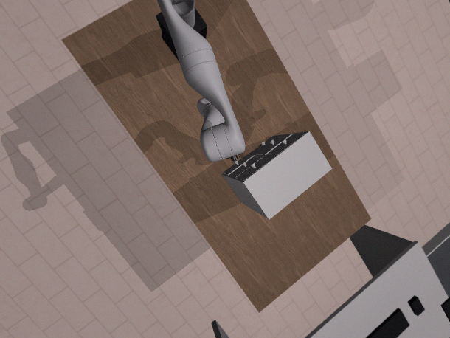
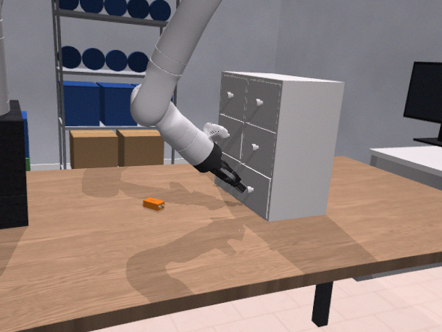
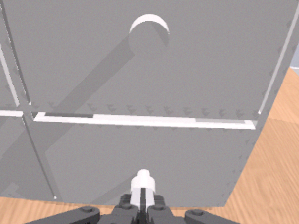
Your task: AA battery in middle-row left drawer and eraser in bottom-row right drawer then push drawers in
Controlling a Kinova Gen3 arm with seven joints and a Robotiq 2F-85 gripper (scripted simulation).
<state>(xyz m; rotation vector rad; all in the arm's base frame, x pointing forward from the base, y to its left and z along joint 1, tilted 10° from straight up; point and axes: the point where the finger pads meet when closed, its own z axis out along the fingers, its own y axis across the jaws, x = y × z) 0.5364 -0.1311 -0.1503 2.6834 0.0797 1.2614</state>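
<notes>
The small white chest (image 2: 279,145) stands on the wooden table with its grey drawer fronts facing my arm; it also shows in the top view (image 1: 278,173). All drawers look pushed in. My gripper (image 2: 243,187) is shut, with its fingertips right at the white knob (image 2: 250,189) of the bottom row's right drawer. In the wrist view the closed fingers (image 3: 142,210) point at that knob (image 3: 142,182), which sits just beyond the tips. The middle right drawer's knob (image 3: 149,24) is above. I see no AA battery and no eraser in any view.
A small orange block (image 2: 153,204) lies on the table left of the chest. A black box (image 2: 12,163) stands at the table's left edge. Shelves with blue bins and cardboard boxes are behind the table. A second table with a monitor (image 2: 424,94) is at the right.
</notes>
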